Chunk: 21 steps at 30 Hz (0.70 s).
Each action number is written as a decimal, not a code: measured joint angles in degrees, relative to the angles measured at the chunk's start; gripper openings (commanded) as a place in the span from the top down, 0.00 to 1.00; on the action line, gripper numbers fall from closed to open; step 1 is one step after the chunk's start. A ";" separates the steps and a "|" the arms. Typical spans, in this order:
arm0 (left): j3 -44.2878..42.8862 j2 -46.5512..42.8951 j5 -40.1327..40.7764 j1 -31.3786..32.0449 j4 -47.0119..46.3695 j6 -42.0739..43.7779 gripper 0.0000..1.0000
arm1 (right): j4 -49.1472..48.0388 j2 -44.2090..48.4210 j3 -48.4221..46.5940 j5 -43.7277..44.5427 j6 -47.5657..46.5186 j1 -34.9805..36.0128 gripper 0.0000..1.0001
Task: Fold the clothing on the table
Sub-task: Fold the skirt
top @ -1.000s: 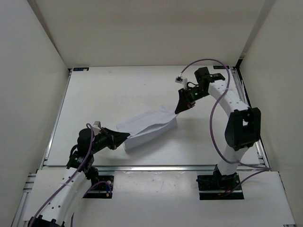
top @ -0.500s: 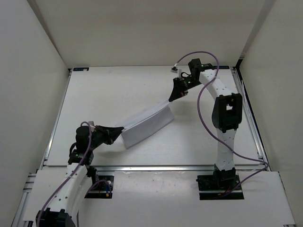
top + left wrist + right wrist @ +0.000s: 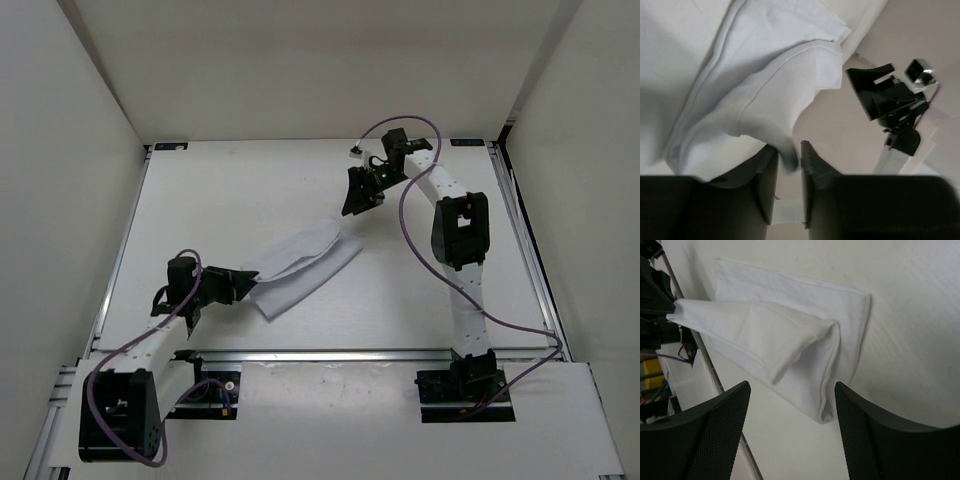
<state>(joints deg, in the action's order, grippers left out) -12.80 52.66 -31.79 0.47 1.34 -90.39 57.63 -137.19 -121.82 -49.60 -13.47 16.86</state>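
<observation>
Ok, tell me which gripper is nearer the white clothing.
Left. The left gripper pinches the near end of the clothing; the right gripper hangs open, apart from its far end.

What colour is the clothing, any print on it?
Plain white, no print; the clothing shows best in the right wrist view.

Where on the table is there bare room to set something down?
Bare: the far-left table between the left rail and the clothing; also the near-right stretch between clothing and right arm. Crowded: the diagonal from the left hand, pinching the clothing, to the open right hand.
</observation>
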 measured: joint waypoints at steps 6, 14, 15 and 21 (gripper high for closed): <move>-3.61 8.17 1.11 -3.28 -3.06 4.28 0.02 | -4.26 -0.02 -2.34 1.27 3.37 -1.49 0.17; -15.39 16.55 2.47 -4.85 -3.87 11.56 0.01 | -3.28 0.48 0.02 1.75 -0.66 -3.48 0.83; -15.43 16.55 2.51 -4.61 -4.31 11.78 0.02 | -2.32 0.66 0.81 2.34 -1.97 -3.48 0.92; -13.70 17.35 2.60 -2.19 -5.51 12.07 0.01 | 2.86 0.83 4.26 3.52 -8.31 -2.43 1.00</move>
<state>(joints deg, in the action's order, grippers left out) -26.50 70.02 -29.19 -1.72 -4.16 -78.32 60.49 -136.35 -117.56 -46.09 -21.78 14.44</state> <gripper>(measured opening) 0.983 0.003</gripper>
